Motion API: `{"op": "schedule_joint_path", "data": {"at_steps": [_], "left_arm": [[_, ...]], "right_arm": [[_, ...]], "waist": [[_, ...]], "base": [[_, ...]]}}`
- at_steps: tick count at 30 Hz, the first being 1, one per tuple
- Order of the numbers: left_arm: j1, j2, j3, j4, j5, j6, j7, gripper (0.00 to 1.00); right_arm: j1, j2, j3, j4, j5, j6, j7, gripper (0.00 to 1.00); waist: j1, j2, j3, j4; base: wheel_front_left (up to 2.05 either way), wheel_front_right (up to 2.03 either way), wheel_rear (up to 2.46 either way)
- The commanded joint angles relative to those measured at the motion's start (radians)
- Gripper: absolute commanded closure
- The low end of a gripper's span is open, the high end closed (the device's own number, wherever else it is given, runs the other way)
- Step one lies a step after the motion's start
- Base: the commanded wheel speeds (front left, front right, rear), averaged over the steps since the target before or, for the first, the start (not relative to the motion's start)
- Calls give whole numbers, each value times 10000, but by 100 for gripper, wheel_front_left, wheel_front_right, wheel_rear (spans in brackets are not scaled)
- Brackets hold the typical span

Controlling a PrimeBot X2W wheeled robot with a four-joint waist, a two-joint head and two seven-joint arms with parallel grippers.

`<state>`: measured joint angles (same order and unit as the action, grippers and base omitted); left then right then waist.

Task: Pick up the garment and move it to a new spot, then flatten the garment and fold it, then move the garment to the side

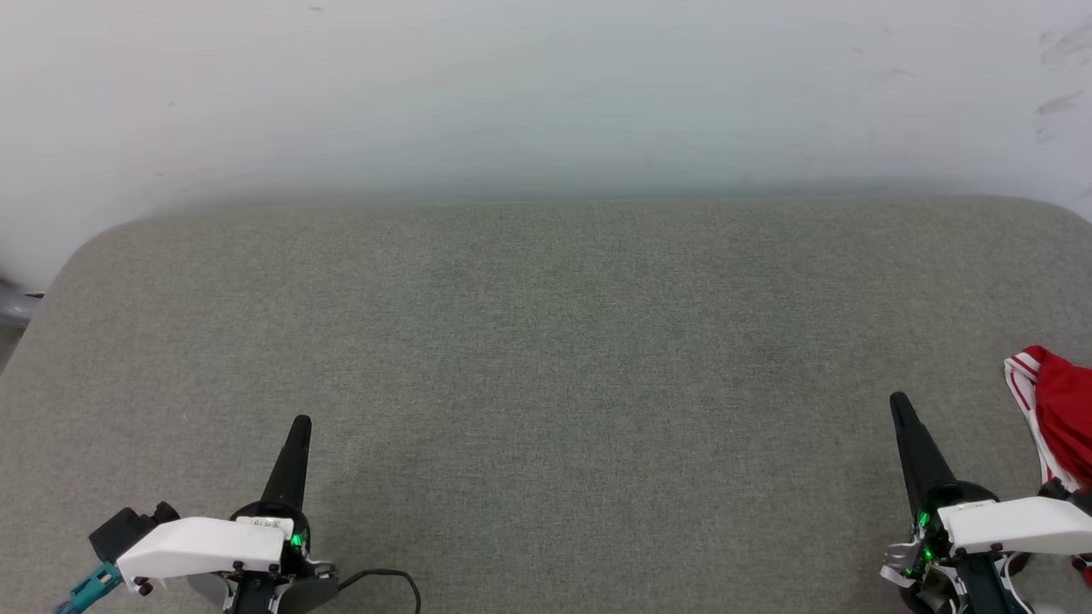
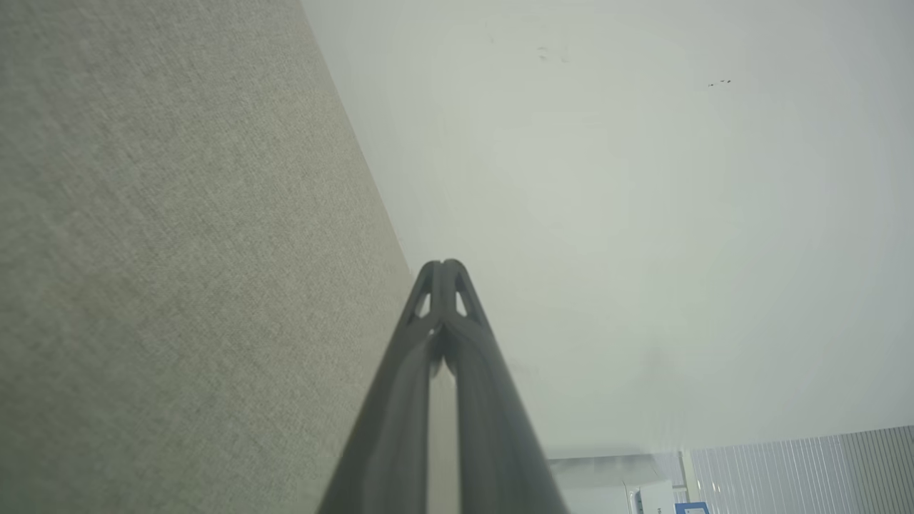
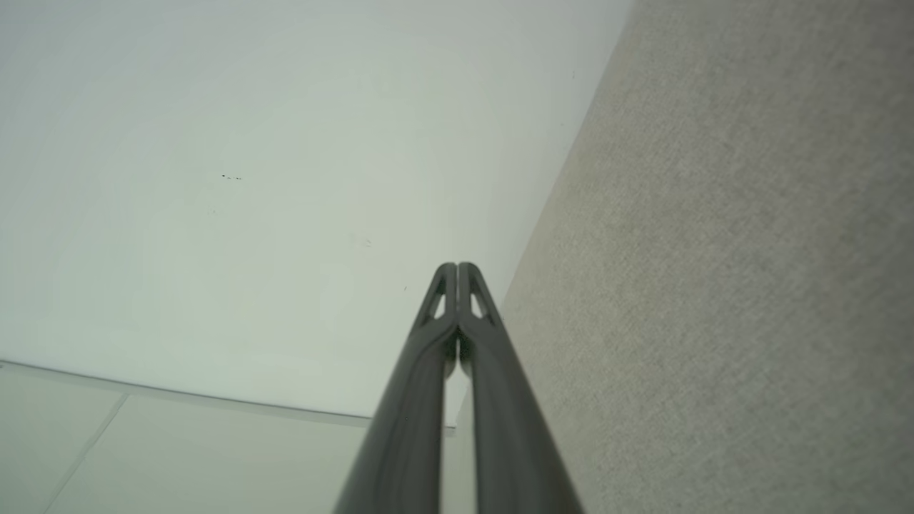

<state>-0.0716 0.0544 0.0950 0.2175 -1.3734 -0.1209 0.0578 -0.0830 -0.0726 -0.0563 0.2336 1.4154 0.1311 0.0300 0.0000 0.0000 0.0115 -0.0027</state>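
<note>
The garment [image 1: 1062,414], red with white striped trim, lies bunched at the right edge of the head view on the grey-green padded surface [image 1: 546,358]; most of it is cut off by the frame. My right gripper [image 1: 898,401] is shut and empty, its tip a little to the left of the garment and apart from it. At the lower left my left gripper [image 1: 301,422] is shut and empty too, far from the garment. In the left wrist view the left gripper [image 2: 443,265] has its fingertips pressed together. The right gripper [image 3: 457,267] looks the same in the right wrist view.
A white wall [image 1: 546,94] rises behind the padded surface, whose far corners are rounded. A black cable [image 1: 388,580] curls by the left wrist. A grey pipe [image 1: 13,303] shows past the left edge.
</note>
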Motion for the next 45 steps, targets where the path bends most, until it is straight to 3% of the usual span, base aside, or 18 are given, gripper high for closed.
{"op": "schedule_joint_path", "data": {"at_steps": [1,30,45], "left_arm": [[-216,-7,24,-9,-221,-56,57,100],[-419,-57,222,300,-2445,-117,607,100],[-407,-55,217,291,-2397,-117,607,100]], "right_arm": [[-215,-26,-44,-10,230,-4,68,100],[-286,34,-328,111,2240,-7,669,100],[-289,70,-373,111,2144,-7,682,100]], "waist": [[0,0,-3,1],[0,0,-83,27],[0,0,-83,27]], "base": [[0,0,0],[0,0,0],[0,0,0]]}}
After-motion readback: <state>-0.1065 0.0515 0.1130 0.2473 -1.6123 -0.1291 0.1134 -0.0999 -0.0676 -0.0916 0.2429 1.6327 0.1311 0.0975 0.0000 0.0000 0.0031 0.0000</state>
